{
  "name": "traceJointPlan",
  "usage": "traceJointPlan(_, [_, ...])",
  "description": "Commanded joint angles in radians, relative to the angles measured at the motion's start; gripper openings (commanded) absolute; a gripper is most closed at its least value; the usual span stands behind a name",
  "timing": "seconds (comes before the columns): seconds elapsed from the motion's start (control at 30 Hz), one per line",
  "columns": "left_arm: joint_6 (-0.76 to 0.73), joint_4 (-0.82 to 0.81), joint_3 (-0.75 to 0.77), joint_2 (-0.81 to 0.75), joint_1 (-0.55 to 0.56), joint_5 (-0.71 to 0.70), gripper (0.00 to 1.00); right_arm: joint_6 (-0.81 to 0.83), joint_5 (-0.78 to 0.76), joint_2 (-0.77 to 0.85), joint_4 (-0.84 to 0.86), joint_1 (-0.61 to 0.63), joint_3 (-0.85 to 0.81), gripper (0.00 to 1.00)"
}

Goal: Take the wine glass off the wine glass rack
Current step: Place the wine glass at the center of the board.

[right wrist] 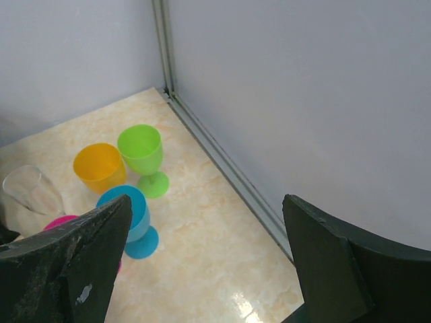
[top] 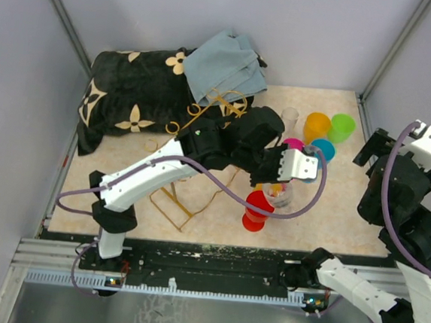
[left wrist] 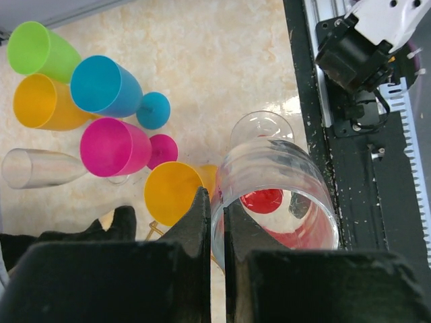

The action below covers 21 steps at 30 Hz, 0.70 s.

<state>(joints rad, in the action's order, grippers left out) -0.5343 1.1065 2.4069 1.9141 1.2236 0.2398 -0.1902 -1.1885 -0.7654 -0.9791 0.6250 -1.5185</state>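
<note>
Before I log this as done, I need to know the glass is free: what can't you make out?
Top view: the left arm covers the middle of the wine glass rack.
Left wrist view: the clear wine glass has its stem lost behind its own see-through bowl, and the left tool covers part of its rim.
No view shows whether its foot touches the table.
</note>
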Motion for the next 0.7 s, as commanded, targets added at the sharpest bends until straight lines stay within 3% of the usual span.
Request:
traceJointPlan(0.0, [-0.022,-0.075,0.045,0.043,0.019,-0.034,0.00,-0.078,-0.041,0.025,-0.070,-0.004,-0.014,0.93])
traceJointPlan(0.67, [-0.059,-0.186,0.005,0.216,0.050,-0.033,0.00,-0.187,0.035,0.045,-0.152,-0.004,0.003,0.94])
